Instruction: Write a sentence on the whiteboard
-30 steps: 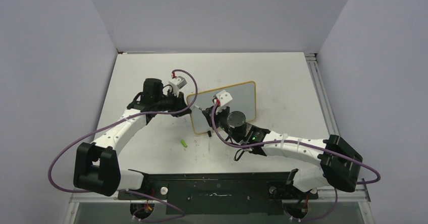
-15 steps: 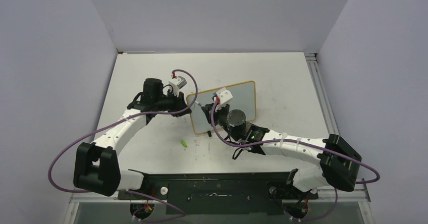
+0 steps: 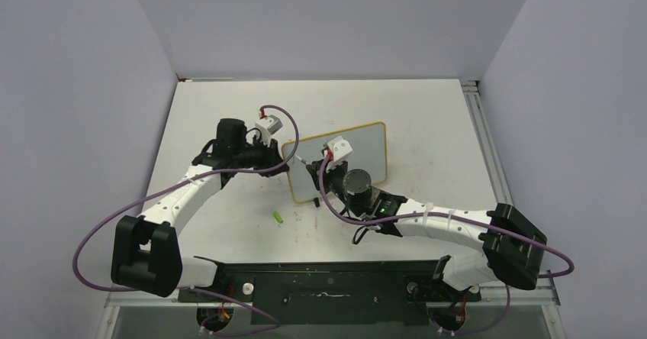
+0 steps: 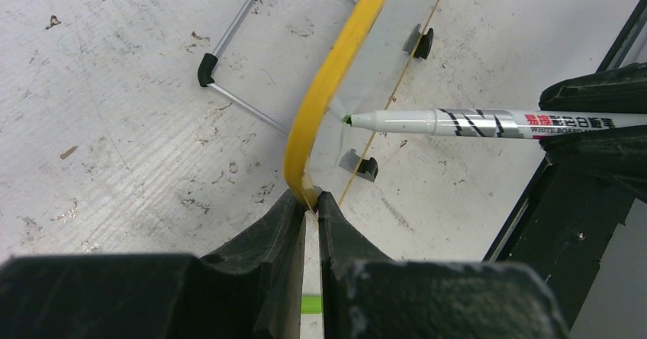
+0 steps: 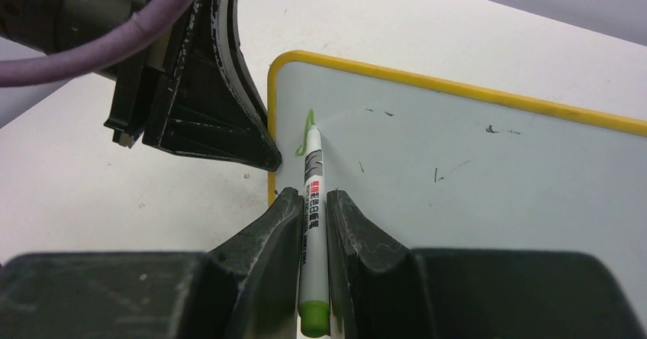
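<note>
The whiteboard [image 3: 358,152] stands tilted at the table's middle; its yellow-framed face [image 5: 473,171] fills the right wrist view. My left gripper [image 4: 311,200] is shut on the board's left edge [image 4: 328,87] and holds it. My right gripper [image 5: 311,201] is shut on a white marker [image 5: 313,224] with a green end. The marker's tip touches the board near its top left corner, beside a short green stroke [image 5: 306,129], the only green writing on the board. The marker [image 4: 473,121] also shows in the left wrist view with its tip on the board.
A green marker cap [image 3: 278,217] lies on the table in front of the board. The board's wire stand [image 4: 252,64] and black feet [image 4: 366,167] rest on the scuffed tabletop. A few faint dark marks [image 5: 496,130] are on the board's face.
The right gripper and marker have shifted slightly on the board's left part. The left arm and board have not moved.
</note>
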Robot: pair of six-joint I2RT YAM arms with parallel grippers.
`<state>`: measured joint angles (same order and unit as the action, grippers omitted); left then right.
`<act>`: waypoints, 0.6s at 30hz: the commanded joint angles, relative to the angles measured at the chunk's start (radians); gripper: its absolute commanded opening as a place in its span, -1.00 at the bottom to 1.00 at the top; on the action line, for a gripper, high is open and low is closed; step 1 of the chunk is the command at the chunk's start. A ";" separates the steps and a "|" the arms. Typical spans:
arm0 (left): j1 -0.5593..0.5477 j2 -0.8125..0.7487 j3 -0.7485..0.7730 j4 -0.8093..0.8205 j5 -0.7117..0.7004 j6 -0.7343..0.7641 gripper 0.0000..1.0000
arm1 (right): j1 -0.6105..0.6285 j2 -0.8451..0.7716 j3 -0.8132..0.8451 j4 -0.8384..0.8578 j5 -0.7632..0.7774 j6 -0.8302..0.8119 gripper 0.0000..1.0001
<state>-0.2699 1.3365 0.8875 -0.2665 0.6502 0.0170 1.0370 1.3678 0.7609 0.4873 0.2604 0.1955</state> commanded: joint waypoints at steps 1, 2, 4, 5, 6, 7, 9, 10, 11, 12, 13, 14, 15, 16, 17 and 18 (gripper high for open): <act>-0.011 -0.024 0.033 -0.011 0.024 0.011 -1.00 | 0.000 -0.029 -0.029 0.010 0.070 0.007 -0.89; -0.011 -0.025 0.032 -0.011 0.023 0.011 -1.00 | 0.001 -0.031 -0.034 0.008 0.072 0.010 -0.89; -0.011 -0.024 0.032 -0.011 0.023 0.012 -1.00 | 0.002 -0.037 -0.043 0.008 0.077 0.012 -0.89; -0.011 -0.025 0.033 -0.011 0.024 0.012 -1.00 | 0.002 -0.038 -0.045 0.007 0.080 0.013 -0.89; -0.011 -0.024 0.033 -0.011 0.023 0.012 -1.00 | 0.002 -0.040 -0.049 0.007 0.081 0.013 -0.89; -0.013 -0.024 0.033 -0.011 0.024 0.012 -1.00 | 0.004 -0.040 -0.049 0.003 0.083 0.014 -0.89; -0.012 -0.024 0.033 -0.011 0.023 0.012 -1.00 | 0.004 -0.040 -0.052 0.002 0.085 0.015 -0.89; -0.012 -0.024 0.033 -0.011 0.024 0.013 -1.00 | 0.005 -0.039 -0.053 0.001 0.086 0.016 -0.89; -0.012 -0.024 0.033 -0.011 0.024 0.012 -1.00 | 0.005 -0.039 -0.055 -0.001 0.087 0.016 -0.89; -0.012 -0.024 0.033 -0.011 0.022 0.013 -1.00 | 0.006 -0.038 -0.055 -0.002 0.088 0.017 -0.89; -0.012 -0.024 0.033 -0.011 0.022 0.012 -1.00 | 0.006 -0.039 -0.056 -0.002 0.089 0.019 -0.89; -0.012 -0.025 0.032 -0.011 0.022 0.013 -1.00 | 0.007 -0.038 -0.057 -0.003 0.090 0.019 -0.89; -0.012 -0.024 0.032 -0.011 0.022 0.014 -1.00 | 0.007 -0.037 -0.058 -0.004 0.089 0.021 -0.89; -0.012 -0.024 0.032 -0.012 0.022 0.014 -1.00 | 0.009 -0.037 -0.059 -0.006 0.092 0.021 -0.89; -0.012 -0.024 0.033 -0.013 0.021 0.014 -1.00 | 0.010 -0.036 -0.061 -0.006 0.094 0.022 -0.89; -0.012 -0.025 0.032 -0.012 0.020 0.014 -1.00 | 0.010 -0.036 -0.062 -0.008 0.094 0.023 -0.89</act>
<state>-0.2733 1.3365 0.8875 -0.2665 0.6468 0.0223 1.0492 1.3529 0.7185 0.4854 0.2890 0.2207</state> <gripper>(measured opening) 0.082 0.158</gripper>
